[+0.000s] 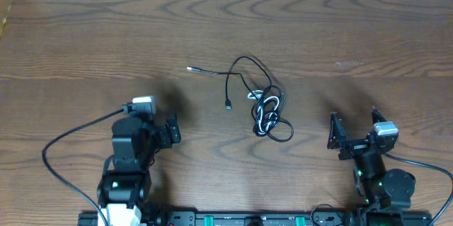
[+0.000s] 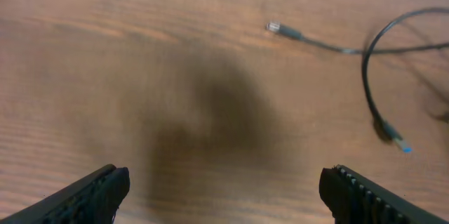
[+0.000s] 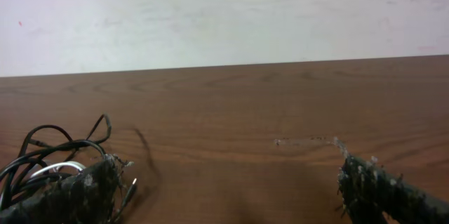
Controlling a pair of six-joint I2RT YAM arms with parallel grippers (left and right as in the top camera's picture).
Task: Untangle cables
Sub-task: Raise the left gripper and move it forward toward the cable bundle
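Black cable [image 1: 244, 61] and white cable [image 1: 262, 110] lie tangled together on the tabletop [image 1: 106, 27]. Take that knot [image 1: 269, 118] as your reference.

- The white cable sits inside the knot, wrapped by black loops.
- From the knot the black cable arcs away from the arm bases and off to the left. One strand ends in a silver plug [image 1: 191, 69] well left of the knot. Another drops to a second plug [image 1: 228, 105] just left of it.
- Your left gripper [image 1: 173, 131] is left of the knot, a little toward the arm bases. Its jaws are spread wide with nothing between them, and it touches no cable. On its wrist camera the silver plug [image 2: 275, 27] and the second plug [image 2: 398, 142] lie on bare wood beyond the gripper [image 2: 224, 192].
- Your right gripper [image 1: 333, 132] is right of the knot, jaws likewise wide apart and empty. On its wrist camera the knot [image 3: 49, 150] shows just behind the left-hand finger [image 3: 84, 196]. From above, the two are apart.
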